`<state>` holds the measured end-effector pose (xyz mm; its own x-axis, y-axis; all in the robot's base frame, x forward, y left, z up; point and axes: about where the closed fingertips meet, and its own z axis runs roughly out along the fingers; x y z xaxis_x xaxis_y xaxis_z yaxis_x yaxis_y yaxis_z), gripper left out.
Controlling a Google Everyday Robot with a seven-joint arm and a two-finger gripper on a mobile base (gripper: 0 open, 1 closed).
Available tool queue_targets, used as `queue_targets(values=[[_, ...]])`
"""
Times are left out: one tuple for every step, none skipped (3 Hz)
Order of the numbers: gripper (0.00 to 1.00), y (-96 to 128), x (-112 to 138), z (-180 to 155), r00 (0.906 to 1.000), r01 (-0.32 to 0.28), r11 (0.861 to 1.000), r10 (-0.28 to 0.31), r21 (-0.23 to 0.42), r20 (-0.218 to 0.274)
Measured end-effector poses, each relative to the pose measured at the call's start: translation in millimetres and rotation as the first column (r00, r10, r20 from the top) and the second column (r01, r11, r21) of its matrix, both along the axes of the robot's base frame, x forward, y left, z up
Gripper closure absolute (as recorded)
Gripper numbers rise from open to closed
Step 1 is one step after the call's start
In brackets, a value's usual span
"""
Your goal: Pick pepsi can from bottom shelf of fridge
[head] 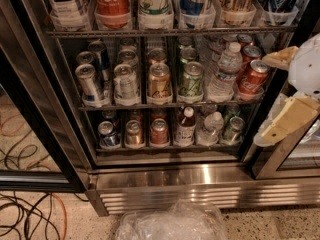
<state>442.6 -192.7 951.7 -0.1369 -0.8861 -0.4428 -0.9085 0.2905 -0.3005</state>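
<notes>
The fridge (200,181) stands open, with wire racks above a shiny steel slatted base. The pepsi can (107,134), dark blue with a silver top, stands at the left end of the bottom shelf (170,147), at the front of its lane. Next to it on the right are a copper-brown can (134,133) and a red can (159,131). My gripper (263,99) hangs at the right edge of the view, in front of the fridge's right frame, far right of the pepsi can. Its cream fingers (287,118) are spread apart and hold nothing.
The bottom shelf also holds a small brown bottle (186,126), a water bottle (210,128) and a green can (233,129). The middle rack holds several taller cans and a water bottle (223,73). A crumpled clear plastic bag (172,224) lies on the floor in front. Cables (25,219) lie at lower left.
</notes>
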Motion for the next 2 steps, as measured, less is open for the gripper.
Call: queue_targets(values=[[0.00, 15.7, 4.2, -13.8, 0.9996, -0.005, 0.997, 0.003, 0.080, 0.026], [0.00, 49.2, 13.8, -58.2, 0.9978, 0.020, 0.996, -0.025, 0.087, 0.062]])
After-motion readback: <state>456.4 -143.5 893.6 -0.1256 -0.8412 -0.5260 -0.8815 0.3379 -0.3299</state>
